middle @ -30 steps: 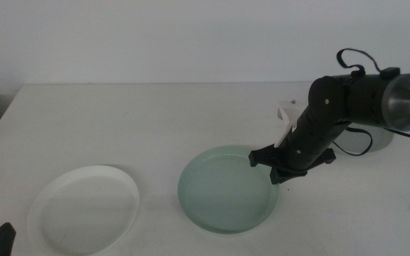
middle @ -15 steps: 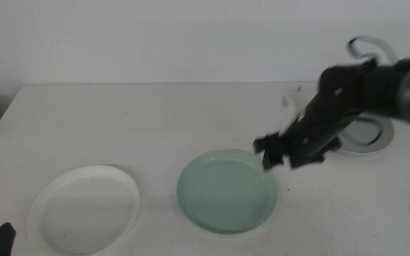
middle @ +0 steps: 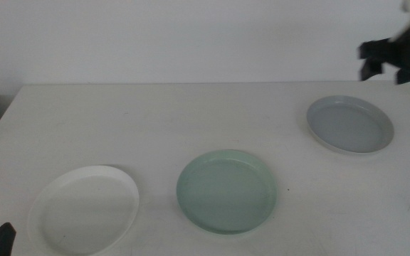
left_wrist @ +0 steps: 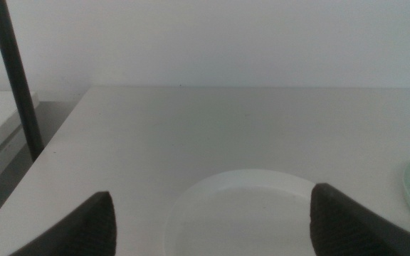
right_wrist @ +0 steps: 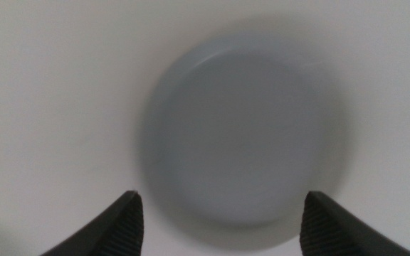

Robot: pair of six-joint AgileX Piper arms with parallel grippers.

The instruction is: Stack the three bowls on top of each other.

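Dark fingers of the right gripper (right_wrist: 219, 213) stand spread wide and empty, high above the pale grey-blue bowl (right_wrist: 244, 135), which lies framed between them on the surface (middle: 155, 121), probably so they can drop onto its rim. Well away from them, the mint green bowl (middle: 227, 190) sits mid-surface as the likely base of the stack. Farther off, the left gripper (left_wrist: 212, 220) waits high with its fingers apart, the white bowl (left_wrist: 240, 210) just ahead between them.

Right gripper (middle: 381, 60) raised, spread wide; left gripper (left_wrist: 212, 220) likewise
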